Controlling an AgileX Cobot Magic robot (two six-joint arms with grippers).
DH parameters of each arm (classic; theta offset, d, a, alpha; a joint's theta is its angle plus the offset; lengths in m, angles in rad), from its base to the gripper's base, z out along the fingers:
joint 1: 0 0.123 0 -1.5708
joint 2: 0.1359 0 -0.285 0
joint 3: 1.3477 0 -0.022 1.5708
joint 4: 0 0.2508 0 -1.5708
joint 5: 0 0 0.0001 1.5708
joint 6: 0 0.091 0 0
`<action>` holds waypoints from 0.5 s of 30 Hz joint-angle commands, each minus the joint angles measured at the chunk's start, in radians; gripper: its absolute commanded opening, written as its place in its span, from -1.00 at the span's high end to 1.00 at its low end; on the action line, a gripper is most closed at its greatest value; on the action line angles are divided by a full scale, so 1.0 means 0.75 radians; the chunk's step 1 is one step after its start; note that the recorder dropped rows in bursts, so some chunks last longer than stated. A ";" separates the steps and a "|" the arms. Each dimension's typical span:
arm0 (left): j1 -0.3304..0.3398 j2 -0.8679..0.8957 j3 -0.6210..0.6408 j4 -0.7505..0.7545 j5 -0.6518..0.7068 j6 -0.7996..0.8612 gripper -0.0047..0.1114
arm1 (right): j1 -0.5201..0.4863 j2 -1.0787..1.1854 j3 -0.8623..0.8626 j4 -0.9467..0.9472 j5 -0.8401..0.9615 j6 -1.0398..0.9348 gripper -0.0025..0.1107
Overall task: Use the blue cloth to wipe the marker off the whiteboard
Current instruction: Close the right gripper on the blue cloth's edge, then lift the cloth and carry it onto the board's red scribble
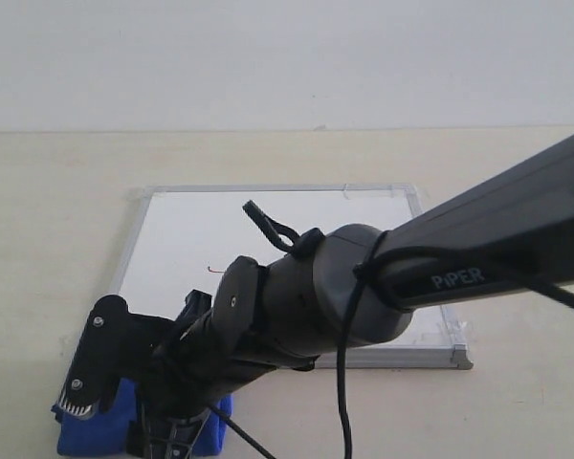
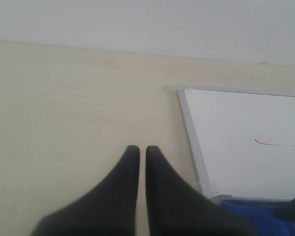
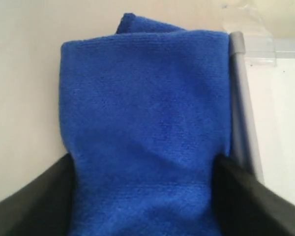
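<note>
The blue cloth (image 3: 142, 88) lies folded on the table, right against the whiteboard's silver frame (image 3: 241, 98) at a taped corner. My right gripper (image 3: 143, 160) is down over it, open. One black finger stands at each side edge of the cloth, and the cloth narrows slightly between them. In the exterior view the right gripper (image 1: 129, 421) sits on the blue cloth (image 1: 91, 430) at the whiteboard's (image 1: 201, 229) near left corner. The marker (image 2: 275, 144) is a thin red wavy line on the board. My left gripper (image 2: 142, 148) is shut and empty over bare table beside the whiteboard (image 2: 246, 132).
The right arm (image 1: 478, 258) reaches across the board from the right and hides its near middle. A pale wooden table (image 2: 64, 98) surrounds the board, with a plain wall behind. The left arm does not show in the exterior view.
</note>
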 commanded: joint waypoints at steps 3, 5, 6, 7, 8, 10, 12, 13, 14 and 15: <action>-0.009 -0.005 -0.005 -0.009 -0.005 -0.003 0.84 | -0.002 0.022 0.005 -0.018 0.087 0.032 0.72; -0.009 -0.005 -0.005 -0.009 -0.005 -0.003 0.84 | -0.002 0.022 0.005 -0.018 0.132 0.032 0.95; -0.009 -0.005 -0.005 -0.009 -0.005 -0.003 0.84 | -0.002 0.022 0.005 -0.018 0.145 0.034 0.95; -0.009 -0.005 -0.005 -0.009 -0.005 -0.003 0.84 | -0.002 0.022 0.005 -0.018 0.157 0.034 0.96; -0.009 -0.005 -0.005 -0.009 -0.005 -0.003 0.84 | -0.002 0.017 0.005 -0.018 0.165 0.034 0.96; -0.009 -0.005 -0.005 -0.009 -0.005 -0.003 0.84 | -0.002 -0.019 0.005 -0.018 0.164 0.034 0.96; -0.009 -0.005 -0.005 -0.009 -0.005 -0.003 0.84 | -0.002 -0.071 0.005 -0.018 0.148 0.034 0.96; -0.009 -0.005 -0.005 -0.009 -0.005 -0.003 0.84 | -0.002 -0.108 0.005 -0.018 0.135 0.034 0.96; -0.009 -0.005 -0.005 -0.009 -0.005 -0.003 0.84 | -0.002 -0.141 0.005 -0.018 0.116 0.038 0.96; -0.009 -0.005 -0.005 -0.009 -0.005 -0.003 0.84 | -0.009 -0.186 0.005 -0.018 0.098 0.053 0.96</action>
